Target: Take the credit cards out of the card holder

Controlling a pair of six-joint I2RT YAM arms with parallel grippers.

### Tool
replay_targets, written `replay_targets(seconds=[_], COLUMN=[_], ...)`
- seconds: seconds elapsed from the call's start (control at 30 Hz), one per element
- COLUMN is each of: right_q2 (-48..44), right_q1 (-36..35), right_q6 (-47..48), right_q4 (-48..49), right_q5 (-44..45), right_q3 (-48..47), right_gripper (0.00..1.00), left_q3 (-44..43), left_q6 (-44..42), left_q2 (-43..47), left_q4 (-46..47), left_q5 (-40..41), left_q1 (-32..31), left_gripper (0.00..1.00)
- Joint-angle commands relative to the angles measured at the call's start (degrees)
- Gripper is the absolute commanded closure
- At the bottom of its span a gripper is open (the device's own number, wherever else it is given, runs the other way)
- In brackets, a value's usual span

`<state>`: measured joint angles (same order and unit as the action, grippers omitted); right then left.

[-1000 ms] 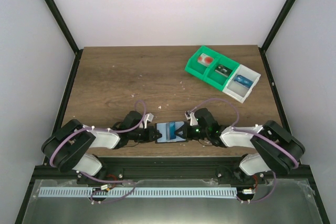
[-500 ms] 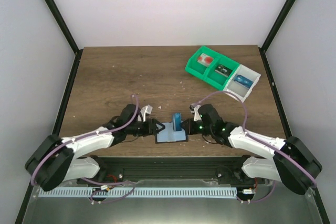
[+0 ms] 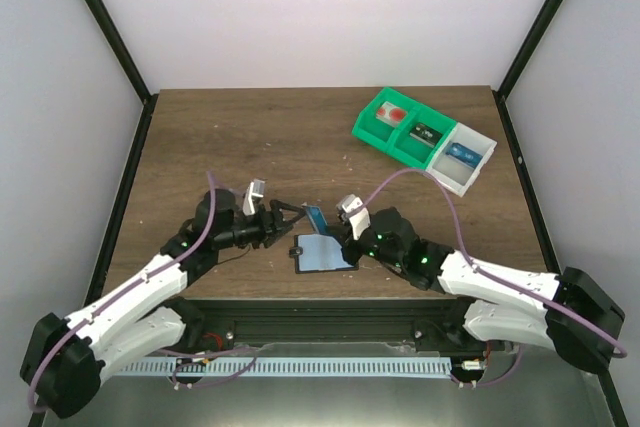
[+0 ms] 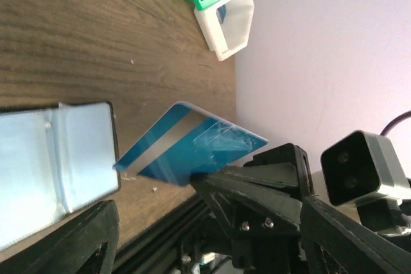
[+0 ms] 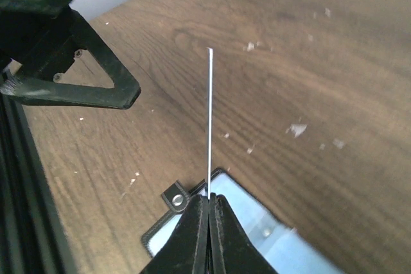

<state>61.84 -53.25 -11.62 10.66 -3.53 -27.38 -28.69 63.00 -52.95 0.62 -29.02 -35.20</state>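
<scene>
Now, the right end effector (image 5: pixel 209 201) is clenched on a blue card (image 3: pixel 316 217), held on edge at the far side of the holder (image 3: pixel 322 254), which lies flat on the surface (image 3: pixel 240 137) near its front edge. Just beside the card, the left end effector (image 3: pixel 287 217) is spread wide, gripping nothing.

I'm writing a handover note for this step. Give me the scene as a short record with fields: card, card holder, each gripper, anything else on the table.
card: blue with a silver stripe, out of the holder, pinched at one edge
card holder: lying open on the table near its front edge, pale blue inside up
right gripper: shut on the card
left gripper: open, beside the card, holding nothing
trays: green and white compartments at far right, small items inside
cards left in holder: cannot tell
</scene>
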Motion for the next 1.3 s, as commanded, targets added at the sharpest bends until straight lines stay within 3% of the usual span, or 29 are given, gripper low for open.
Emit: replay_targets(seconds=[0.0,0.23,0.5,0.77,1.03,1.13,1.27], right_q2=[-2.7,-4.4,-3.8,-1.8,0.6,0.4,-0.2], right_q1=[-1.6,-2.5,-5.1,-8.3,-12.3,-12.6,-12.5], right_q6=[15.9,29.4,40.3,44.8,51.8,51.4,42.4], right_q4=[9.4,13.4,16.7,15.7,16.3,16.4,10.3], right_q5=[3.8,4.0,5.3,9.2,14.9,15.4,15.5], right_q3=[3.7,6.4,6.8,5.0,5.5,5.8,3.2], right_gripper=[1.0,1.0,1.0,1.0,1.0,1.0,0.87], left_q3=[3.4,6.6,7.5,9.6,11.3,11.3,10.7], left_q6=[13.6,19.3,20.9,21.6,23.3,23.4,19.7], left_q2=[4.2,9.6,6.8,4.4,1.6,1.1,1.9], left_q4=[1.6,7.4,11.1,14.6,19.0,19.9,17.8], left_q5=[-2.0,-3.4,-6.2,-7.4,-9.6,-10.4,-9.3], left_q1=[0.5,0.5,0.5,0.5,0.5,0.5,0.5], left_gripper=[0.23,0.27,0.34,0.39,0.7,0.98,1.0])
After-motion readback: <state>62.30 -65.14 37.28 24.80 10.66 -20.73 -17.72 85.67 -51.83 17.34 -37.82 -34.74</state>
